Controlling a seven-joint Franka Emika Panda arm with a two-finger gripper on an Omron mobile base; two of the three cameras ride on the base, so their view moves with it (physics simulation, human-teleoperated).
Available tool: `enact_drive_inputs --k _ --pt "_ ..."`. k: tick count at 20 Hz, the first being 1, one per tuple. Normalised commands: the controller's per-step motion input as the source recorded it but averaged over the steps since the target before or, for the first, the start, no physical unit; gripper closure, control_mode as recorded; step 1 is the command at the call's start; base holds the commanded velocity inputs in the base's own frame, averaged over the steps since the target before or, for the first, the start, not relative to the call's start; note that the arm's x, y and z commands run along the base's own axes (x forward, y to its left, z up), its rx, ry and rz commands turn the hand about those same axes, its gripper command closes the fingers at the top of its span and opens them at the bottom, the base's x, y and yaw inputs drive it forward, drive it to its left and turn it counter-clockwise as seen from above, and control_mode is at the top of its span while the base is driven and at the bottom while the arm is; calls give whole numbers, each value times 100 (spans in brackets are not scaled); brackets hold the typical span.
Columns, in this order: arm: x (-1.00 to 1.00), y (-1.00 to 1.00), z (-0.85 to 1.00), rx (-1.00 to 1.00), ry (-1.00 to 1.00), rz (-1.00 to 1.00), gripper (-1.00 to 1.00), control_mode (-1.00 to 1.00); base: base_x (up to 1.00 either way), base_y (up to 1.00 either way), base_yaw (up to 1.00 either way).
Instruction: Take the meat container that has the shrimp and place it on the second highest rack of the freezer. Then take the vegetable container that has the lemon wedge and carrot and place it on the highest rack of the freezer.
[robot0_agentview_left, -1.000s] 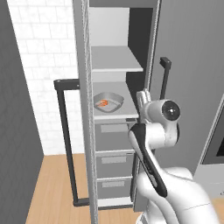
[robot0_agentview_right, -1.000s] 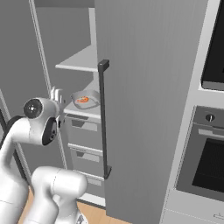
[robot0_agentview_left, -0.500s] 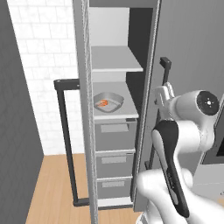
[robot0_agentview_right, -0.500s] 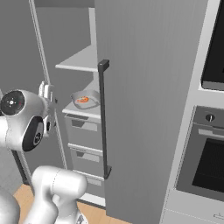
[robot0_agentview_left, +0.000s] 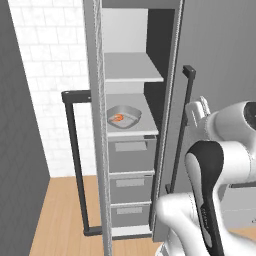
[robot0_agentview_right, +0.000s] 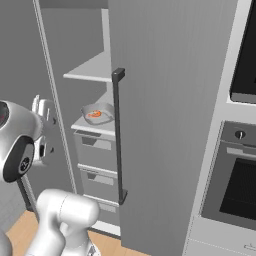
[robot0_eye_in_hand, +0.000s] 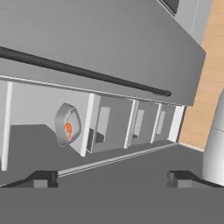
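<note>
The meat container (robot0_agentview_left: 123, 117), a shallow grey tray holding the small orange shrimp (robot0_agentview_left: 118, 118), rests on the lower of the two shelves showing in the open freezer (robot0_agentview_left: 131, 75), just above the drawers. It also shows in the right base view as the container (robot0_agentview_right: 97, 113) and in the hand view as the container (robot0_eye_in_hand: 68, 124). My gripper (robot0_agentview_left: 200, 107) hangs open and empty outside the freezer, to the right of the tray and apart from it. It appears as the gripper (robot0_agentview_right: 44, 107) and the gripper (robot0_eye_in_hand: 113, 179) in the other views. The vegetable container, lemon wedge and carrot are out of view.
Grey drawers (robot0_agentview_left: 131, 155) stack under the tray's shelf. A closed grey door with a long dark bar handle (robot0_agentview_right: 118, 135) stands right of the opening. The freezer's open door with its handle (robot0_agentview_left: 75, 160) swings out at left. A black-fronted oven (robot0_agentview_right: 235, 175) sits far right, above wooden floor (robot0_agentview_left: 65, 215).
The arm has swung back from the freezer opening, carrying the open gripper away from the shelf toward the closed door. The tray with the shrimp stays where it was.
</note>
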Motion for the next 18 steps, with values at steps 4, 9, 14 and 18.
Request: enact_drive_inputs --k 4,9,14,18 --pt "-18 -3 -3 0 -3 -1 -100 100 -74 -22 -23" --pt "0 0 0 0 0 0 -100 100 -98 -63 -36" --pt "0 0 0 0 0 0 -100 100 -67 -100 -26" --pt "0 0 0 0 0 0 -100 100 3 -100 -23"
